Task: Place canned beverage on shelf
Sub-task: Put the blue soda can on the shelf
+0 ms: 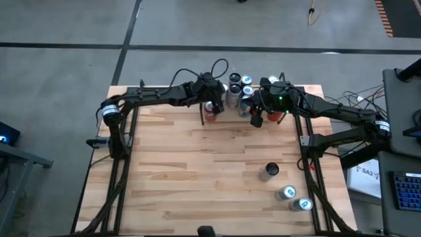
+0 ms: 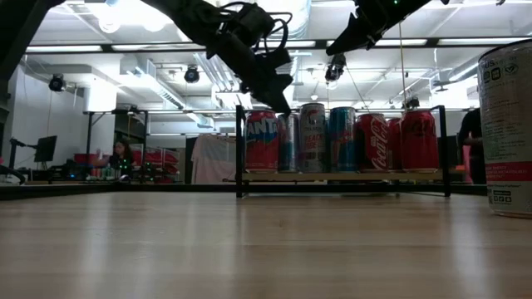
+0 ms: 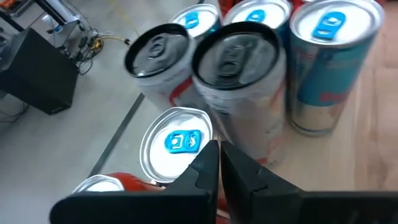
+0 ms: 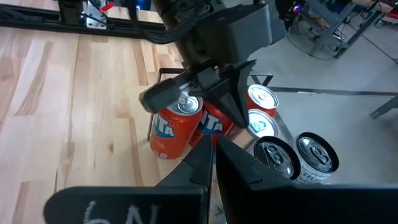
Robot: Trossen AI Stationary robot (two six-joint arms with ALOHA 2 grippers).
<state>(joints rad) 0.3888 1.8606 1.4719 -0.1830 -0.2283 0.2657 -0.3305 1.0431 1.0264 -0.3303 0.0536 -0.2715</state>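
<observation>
The shelf (image 2: pixel 341 176) stands at the table's far edge with a row of upright cans on it: an orange Fanta can (image 2: pixel 261 141) at its left end, then silver, blue and red ones (image 2: pixel 376 141). My left gripper (image 2: pixel 278 100) is shut, slanting down just above the can tops at that left end (image 3: pixel 177 142). My right gripper (image 1: pixel 256 120) is shut and holds nothing. It hangs in the air just nearer than the shelf's middle, looking at the left gripper (image 4: pixel 227 102). My left gripper points its shut fingertips (image 4: pixel 231 111) down at the tops of the cans beside the Fanta can (image 4: pixel 171 127). I cannot tell whether they touch a can top or stop just above it.
Three loose cans stand on the table's near right: a dark-topped one (image 1: pixel 270 171) and two with blue tabs (image 1: pixel 287 193) (image 1: pixel 303 204). One of them looms at the low view's right edge (image 2: pixel 507 124). The wooden tabletop (image 1: pixel 197 178) is bare at the middle and left.
</observation>
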